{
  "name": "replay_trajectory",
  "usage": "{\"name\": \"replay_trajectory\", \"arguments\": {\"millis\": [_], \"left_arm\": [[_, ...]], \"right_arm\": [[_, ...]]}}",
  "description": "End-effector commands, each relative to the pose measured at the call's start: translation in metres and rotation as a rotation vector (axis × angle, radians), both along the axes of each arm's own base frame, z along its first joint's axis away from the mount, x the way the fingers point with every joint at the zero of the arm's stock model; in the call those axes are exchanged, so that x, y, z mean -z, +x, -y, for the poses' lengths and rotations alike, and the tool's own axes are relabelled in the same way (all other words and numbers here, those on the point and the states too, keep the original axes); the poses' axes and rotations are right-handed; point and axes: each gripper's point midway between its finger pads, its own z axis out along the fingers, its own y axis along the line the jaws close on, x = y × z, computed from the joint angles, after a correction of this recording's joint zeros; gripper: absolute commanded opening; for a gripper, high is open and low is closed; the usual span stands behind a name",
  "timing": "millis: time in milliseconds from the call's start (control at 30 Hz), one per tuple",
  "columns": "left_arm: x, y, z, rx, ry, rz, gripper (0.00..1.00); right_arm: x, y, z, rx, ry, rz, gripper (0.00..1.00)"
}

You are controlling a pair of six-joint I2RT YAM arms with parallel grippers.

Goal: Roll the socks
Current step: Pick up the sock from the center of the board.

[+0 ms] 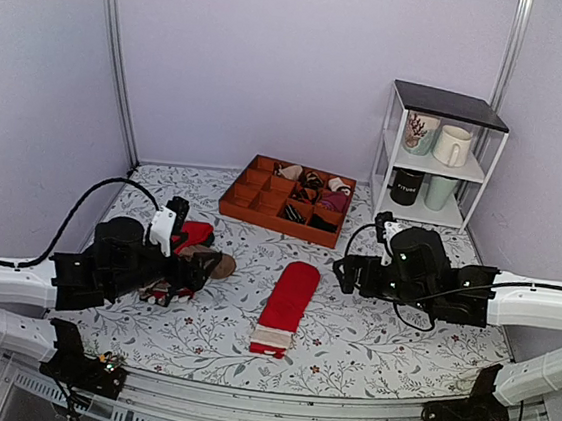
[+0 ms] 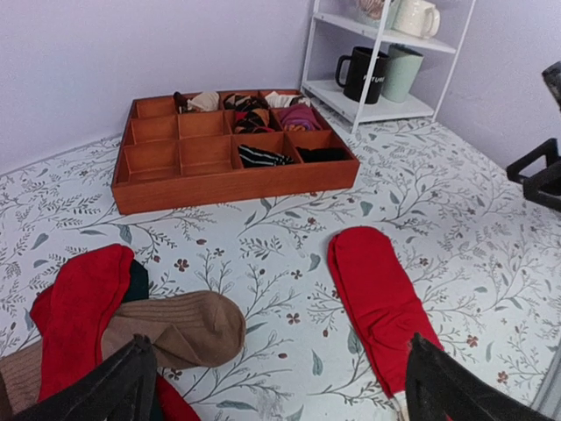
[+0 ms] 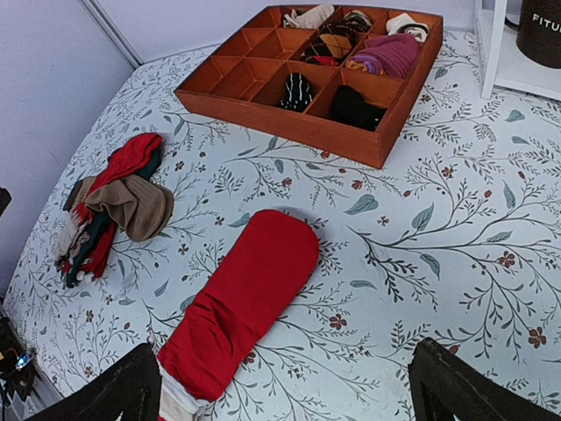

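A lab test booth dressed as a home corner — bare lilac walls (image 1: 307, 62), metal posts (image 1: 118, 63), a floral-cloth table (image 1: 369, 330). At twelve o'clock a wooden sorting tray (image 1: 260, 215); at two o'clock a white-framed shelf (image 1: 451, 105) of mugs (image 1: 453, 145).

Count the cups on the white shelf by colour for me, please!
white cup with a red pattern: 1
plain white cup: 1
black cup: 1
pale green cup: 1
Total: 4 cups
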Motion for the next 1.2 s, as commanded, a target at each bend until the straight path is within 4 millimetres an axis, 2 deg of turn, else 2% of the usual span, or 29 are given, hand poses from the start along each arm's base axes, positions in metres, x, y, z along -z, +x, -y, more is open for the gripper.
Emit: {"name": "replay_trajectory", "arguments": {"millis": [0, 67, 233, 333, 467, 700, 833, 1167], "left_arm": [[0.007, 0.005, 0.004, -0.027, 0.034, -0.044, 0.99], [0.006, 0.011, 0.0, -0.081, 0.046, -0.048, 1.0], [0.006, 0.025, -0.026, -0.292, 0.058, -0.11, 1.0], [0.006, 0.027, -0.042, -0.391, 0.08, -0.139, 0.99], [0.011, 0.023, -0.064, -0.524, 0.082, -0.185, 0.99], [0.042, 0.016, -0.051, -0.483, 0.196, -0.297, 1.0], [0.054, 0.014, -0.039, -0.407, 0.233, -0.282, 0.99], [0.045, 0.006, -0.027, -0.292, 0.139, -0.248, 1.0]], "right_arm": [[-0.007, -0.005, 0.007, -0.003, 0.019, 0.002, 1.0], [-0.006, -0.007, 0.01, -0.021, -0.012, 0.01, 1.0], [0.003, -0.019, 0.011, -0.106, -0.038, 0.032, 1.0], [0.006, -0.025, 0.007, -0.165, -0.002, 0.073, 1.0], [0.019, -0.041, 0.003, -0.284, 0.005, 0.115, 0.99], [0.061, -0.073, -0.016, -0.45, 0.017, 0.079, 0.93], [0.064, -0.09, -0.036, -0.563, -0.003, 0.123, 0.93], [0.064, -0.115, -0.078, -0.789, -0.021, 0.203, 0.91]]}}
